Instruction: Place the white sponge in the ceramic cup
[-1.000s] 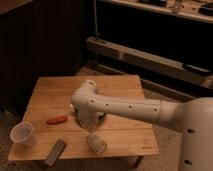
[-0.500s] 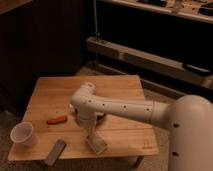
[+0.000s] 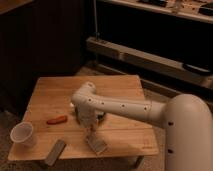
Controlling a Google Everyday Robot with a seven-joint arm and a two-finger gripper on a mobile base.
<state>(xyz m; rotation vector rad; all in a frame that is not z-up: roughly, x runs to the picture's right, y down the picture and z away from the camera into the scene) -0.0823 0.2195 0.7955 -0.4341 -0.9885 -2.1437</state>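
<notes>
The whitish tapered ceramic cup (image 3: 22,134) stands upright at the front left corner of the wooden table (image 3: 120,135). The white sponge (image 3: 97,144) lies near the table's front edge, right of the middle. My white arm reaches in from the right, bends over the table's middle and points down. My gripper (image 3: 90,129) hangs just above and behind the sponge, at or very near its top end. I cannot tell whether it touches the sponge. The cup is well to the left of the gripper.
A small orange-red object (image 3: 56,119) lies between the cup and the gripper. A flat grey block (image 3: 55,151) lies at the front edge, right of the cup. A dark object (image 3: 101,116) sits partly hidden behind the arm. Dark shelving stands behind the table.
The arm's elbow has shifted slightly left and the wrist has settled lower over the sponge. The sponge, cup and other objects have stayed in place.
</notes>
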